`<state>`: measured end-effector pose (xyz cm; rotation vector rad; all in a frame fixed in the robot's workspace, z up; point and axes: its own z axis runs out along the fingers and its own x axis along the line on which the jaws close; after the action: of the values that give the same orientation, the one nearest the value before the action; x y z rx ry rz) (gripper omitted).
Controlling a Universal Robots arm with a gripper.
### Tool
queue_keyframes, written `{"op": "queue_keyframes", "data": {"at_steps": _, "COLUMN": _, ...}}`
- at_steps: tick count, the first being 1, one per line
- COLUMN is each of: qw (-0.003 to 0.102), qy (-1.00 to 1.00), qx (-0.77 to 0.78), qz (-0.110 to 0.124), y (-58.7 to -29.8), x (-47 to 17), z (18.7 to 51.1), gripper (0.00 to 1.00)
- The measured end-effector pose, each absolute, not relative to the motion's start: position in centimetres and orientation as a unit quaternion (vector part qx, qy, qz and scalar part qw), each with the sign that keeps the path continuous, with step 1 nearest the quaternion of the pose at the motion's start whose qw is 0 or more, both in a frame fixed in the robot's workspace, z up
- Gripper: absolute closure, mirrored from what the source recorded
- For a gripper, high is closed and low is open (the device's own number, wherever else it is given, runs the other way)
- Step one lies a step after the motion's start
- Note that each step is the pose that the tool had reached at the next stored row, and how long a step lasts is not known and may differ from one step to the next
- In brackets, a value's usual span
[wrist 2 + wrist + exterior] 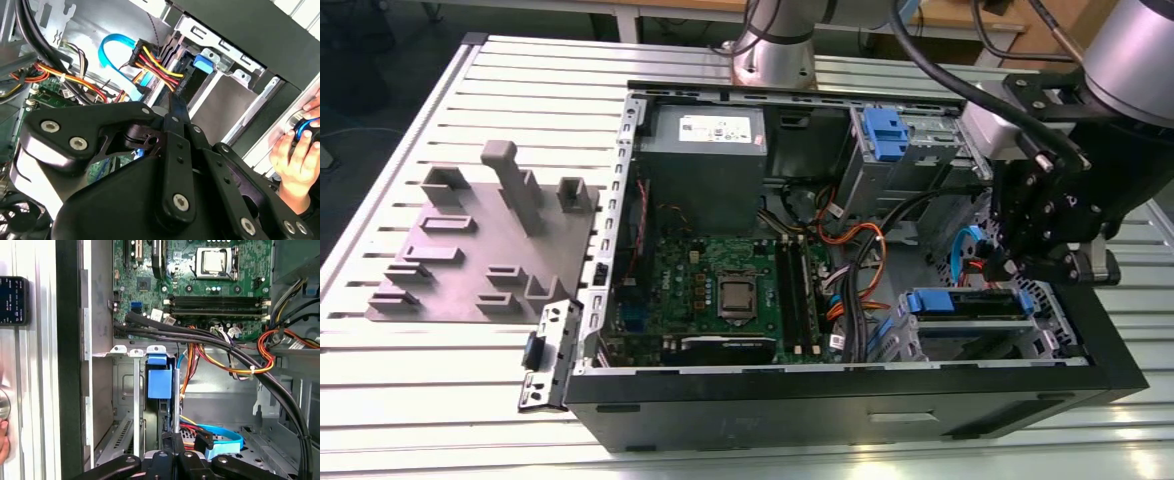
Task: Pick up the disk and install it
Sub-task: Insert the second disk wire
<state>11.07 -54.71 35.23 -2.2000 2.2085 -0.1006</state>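
My pincer (1003, 262) hangs inside the open computer case (854, 400), over the drive cage at the exterior view's right. My fingers are closed. In the first wrist view a thin upright metal edge rises straight out of my linkage, and it may be the disk's side, but I cannot say that I grip it.

The disk (161, 385) sits on edge in the cage slot just beyond my pincer, its blue bracket facing out; in the exterior view that bracket (961, 302) shows at the cage mouth, right below me. A light-blue data cable (222, 440) curls on the case floor beside it, near a bundle of red, yellow and orange wires (155, 62).

Farther out lies the green motherboard (734, 290), and beyond it the grey power supply (707, 150). A person's hand (295, 155) rests on the table outside the case wall.
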Motion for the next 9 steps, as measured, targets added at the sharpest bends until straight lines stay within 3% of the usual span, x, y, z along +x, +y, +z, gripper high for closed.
{"op": "queue_keyframes", "data": {"at_steps": 9, "qw": 0.011, "qy": 0.708, "qx": -0.705, "qz": -0.031, "y": -53.75, "x": 11.07, "z": 35.83, "gripper": 0.89}}
